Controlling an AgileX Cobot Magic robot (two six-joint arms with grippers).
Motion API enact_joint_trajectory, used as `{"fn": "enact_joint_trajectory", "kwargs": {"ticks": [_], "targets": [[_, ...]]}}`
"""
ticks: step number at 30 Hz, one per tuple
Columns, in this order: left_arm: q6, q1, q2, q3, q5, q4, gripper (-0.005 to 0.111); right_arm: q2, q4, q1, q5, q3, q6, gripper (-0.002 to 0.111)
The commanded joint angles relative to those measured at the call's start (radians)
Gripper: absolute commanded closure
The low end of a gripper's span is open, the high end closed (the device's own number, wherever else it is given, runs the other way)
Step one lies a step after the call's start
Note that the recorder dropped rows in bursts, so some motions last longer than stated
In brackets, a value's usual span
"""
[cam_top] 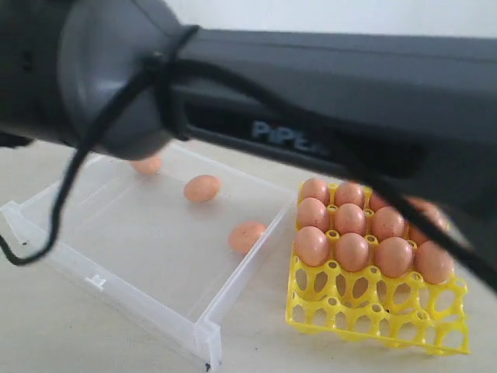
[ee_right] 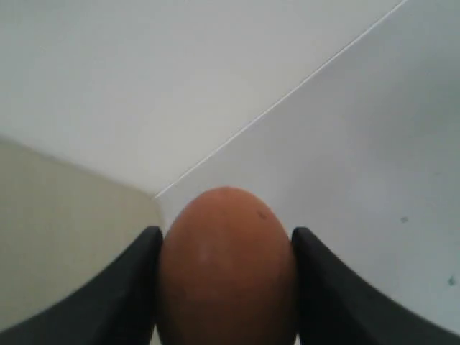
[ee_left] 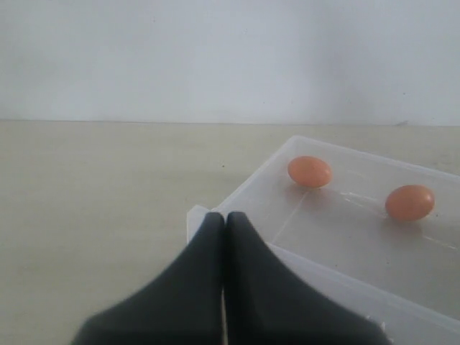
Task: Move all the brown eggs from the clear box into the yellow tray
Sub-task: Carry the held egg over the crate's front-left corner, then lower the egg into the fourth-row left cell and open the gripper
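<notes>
Right wrist view shows the right claw (ee_right: 226, 287) clamped on a brown egg (ee_right: 226, 251). One jaw presses each flank and the rounded end pokes out between them, so the jaws stand fairly wide but are filled by the shell. I judge that shell to be light, rigid, smooth and brittle. It would slip under a slack squeeze and crack under a hard one, so a gentle hold across the widest part of the belly, as here, looks safest, with a slow set-down. Behind this egg only pale surfaces and a strip of bench (ee_right: 43, 237) show, so I cannot tell where it hangs relative to the clear box (cam_top: 147, 233). In the exterior view a dark arm (cam_top: 311, 101) blurs across above the far side of the clear box and hides that claw. The left claw (ee_left: 225, 219) is pinched together on nothing and hangs well above the table, pointing nearly level, back from the clear box. Inside the clear box three brown eggs (cam_top: 202, 188) lie well apart. That one is mid-floor, a second egg (cam_top: 247, 236) lies nearer the wall facing the yellow tray (cam_top: 373, 311), and a third egg (cam_top: 147, 164) lies by the far wall, half hidden under the arm. The yellow tray stands just beside the clear box, with most cells filled. Its empty cells run along the edge in line with the clear box's near corner.
</notes>
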Motion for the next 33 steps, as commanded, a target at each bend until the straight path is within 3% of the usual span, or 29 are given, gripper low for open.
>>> {"fn": "enact_joint_trajectory", "kwargs": {"ticks": [1, 7, 11, 15, 18, 21, 25, 29, 33], "targets": [[0.001, -0.004, -0.003, -0.003, 0.000, -0.005, 0.111, -0.205, 0.015, -0.010, -0.033, 0.302, 0.073, 0.109], [0.001, -0.004, -0.003, -0.003, 0.000, -0.005, 0.111, -0.455, 0.016, -0.173, -0.192, 0.647, 0.581, 0.109], [0.001, -0.004, -0.003, -0.003, 0.000, -0.005, 0.111, -0.618, 0.071, -0.384, -0.417, 0.863, 0.711, 0.109], [0.001, -0.004, -0.003, -0.003, 0.000, -0.005, 0.111, -0.740, 0.280, -0.601, -0.736, 1.094, 0.695, 0.109], [0.001, -0.004, -0.003, -0.003, 0.000, -0.005, 0.111, -0.772, 0.334, -0.750, -0.950, 1.267, 0.693, 0.109], [0.001, -0.004, -0.003, -0.003, 0.000, -0.005, 0.111, -0.755, 0.284, -0.886, -1.091, 1.388, 0.695, 0.109], [0.001, -0.004, -0.003, -0.003, 0.000, -0.005, 0.111, -0.659, 0.052, -1.022, -1.214, 1.438, 0.749, 0.109], [0.001, -0.004, -0.003, -0.003, 0.000, -0.005, 0.111, -0.530, -0.086, -1.071, -1.410, 1.438, 0.732, 0.109], [0.001, -0.004, -0.003, -0.003, 0.000, -0.005, 0.111, -0.453, -0.013, -1.057, -1.323, 1.438, 0.543, 0.109]]}}
